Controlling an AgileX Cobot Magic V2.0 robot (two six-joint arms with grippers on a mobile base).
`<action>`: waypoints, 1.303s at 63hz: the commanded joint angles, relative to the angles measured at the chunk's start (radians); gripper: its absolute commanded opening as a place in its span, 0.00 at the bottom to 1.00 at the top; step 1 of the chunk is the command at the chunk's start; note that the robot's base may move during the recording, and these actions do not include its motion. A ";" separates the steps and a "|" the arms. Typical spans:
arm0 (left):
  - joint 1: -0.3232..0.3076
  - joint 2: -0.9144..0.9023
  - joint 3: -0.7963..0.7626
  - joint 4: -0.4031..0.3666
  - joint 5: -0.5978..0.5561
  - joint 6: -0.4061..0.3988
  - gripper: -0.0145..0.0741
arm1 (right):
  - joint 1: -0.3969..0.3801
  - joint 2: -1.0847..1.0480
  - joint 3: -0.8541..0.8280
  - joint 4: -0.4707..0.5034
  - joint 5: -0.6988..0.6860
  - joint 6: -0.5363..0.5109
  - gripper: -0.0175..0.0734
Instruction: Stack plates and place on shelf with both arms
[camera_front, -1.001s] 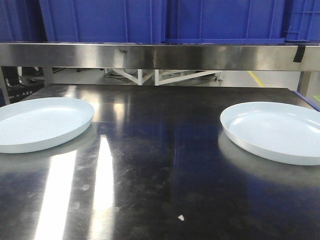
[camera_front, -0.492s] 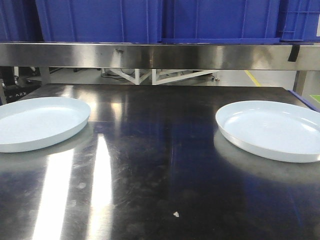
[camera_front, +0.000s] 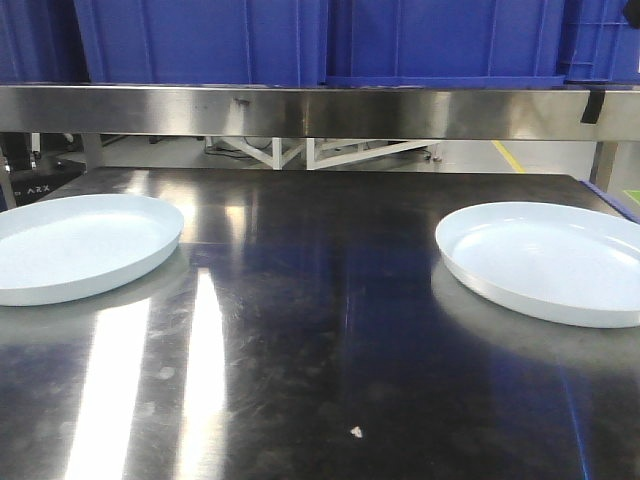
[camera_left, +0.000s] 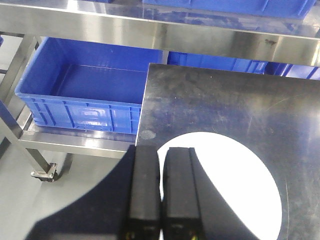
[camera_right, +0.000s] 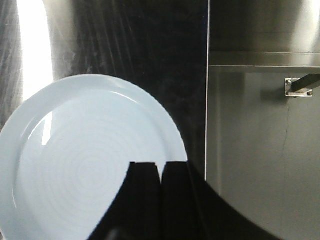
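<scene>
Left gripper (camera_left: 162, 150) and right gripper (camera_right: 160, 165), both closed and empty, hang over unstacked plates (camera_front: 85, 245); approach stage, next requires opening at a rim.

The left gripper (camera_left: 161, 150), its two dark fingers (camera_left: 146, 185) drawn together with only a thin slit between them, hangs over the left edge of a dark, glossy bench (camera_left: 225, 100). A round plate (camera_left: 235, 175), glaring white in the light, lies flat on the bench, partly hidden behind the fingers. Beyond the bench's left edge, an open blue crate (camera_left: 85, 95) sits on a low steel rack above the grey floor (camera_left: 20, 210). A steel shelf (camera_left: 150, 35) spans the top of the picture.
</scene>
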 joint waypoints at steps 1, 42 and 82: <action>-0.006 -0.012 -0.041 -0.007 -0.066 -0.002 0.28 | -0.002 -0.038 -0.046 0.006 -0.039 -0.011 0.25; -0.006 0.099 -0.041 -0.007 -0.095 -0.009 0.87 | -0.002 -0.037 -0.045 0.009 -0.036 -0.011 0.27; -0.005 0.475 -0.041 -0.027 -0.122 -0.042 0.91 | -0.002 -0.037 -0.045 0.009 -0.032 -0.011 0.75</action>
